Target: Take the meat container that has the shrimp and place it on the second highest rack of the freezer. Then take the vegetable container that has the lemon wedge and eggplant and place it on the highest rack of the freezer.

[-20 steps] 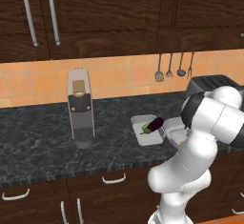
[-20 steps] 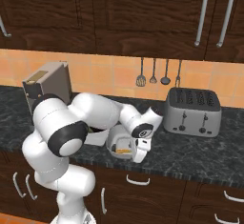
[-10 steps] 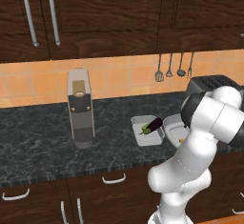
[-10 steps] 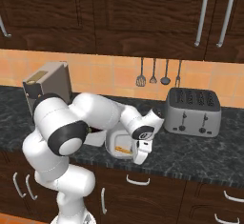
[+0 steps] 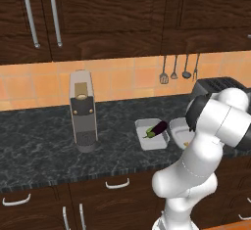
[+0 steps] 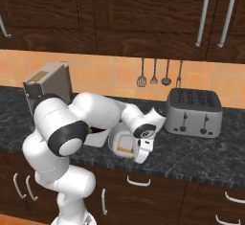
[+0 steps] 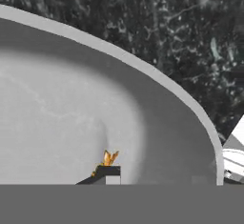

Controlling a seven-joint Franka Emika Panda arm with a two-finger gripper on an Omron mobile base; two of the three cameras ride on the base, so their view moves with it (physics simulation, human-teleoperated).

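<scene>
Even, soft rendered light, no glare; upper cabinets (image 5: 98, 18) read dark, backsplash (image 6: 110, 71) bright. Faint shading inside the meat container (image 7: 157, 123) wall, close-up slightly soft. No edge distortion.

The dark speckled bench (image 5: 44, 146) carries a coffee machine (image 5: 82, 111) at the left, a grey tray with an eggplant (image 5: 151, 134) beside a second grey tray with a shrimp (image 6: 122, 141), and a toaster (image 6: 194, 111) at the right.

The arm (image 5: 215, 121) hides most of the meat container (image 5: 177, 126).
</scene>
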